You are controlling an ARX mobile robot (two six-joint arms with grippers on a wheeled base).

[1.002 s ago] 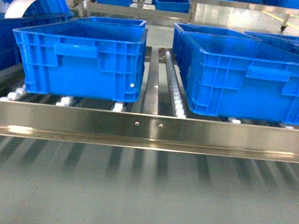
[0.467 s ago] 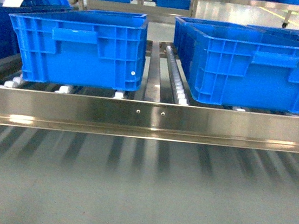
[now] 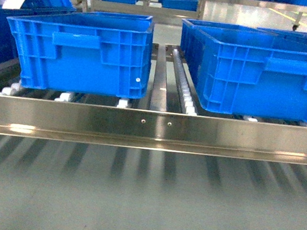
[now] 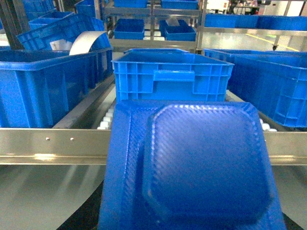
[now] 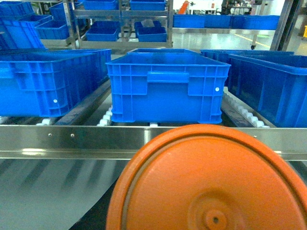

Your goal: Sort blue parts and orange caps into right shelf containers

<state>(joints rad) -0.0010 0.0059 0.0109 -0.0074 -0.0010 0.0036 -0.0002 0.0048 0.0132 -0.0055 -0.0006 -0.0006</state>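
Now nearer than before, two crates [image 3: 80, 50] [image 3: 265, 72] fill upper frame; blue part [image 4: 192, 167] and orange cap [image 5: 211, 182] hide tools, grip state indeterminate.

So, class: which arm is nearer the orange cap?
Right. The orange cap fills the foreground just in front of the right wrist camera. The left wrist camera has only the blue part close to it, with no cap in sight.
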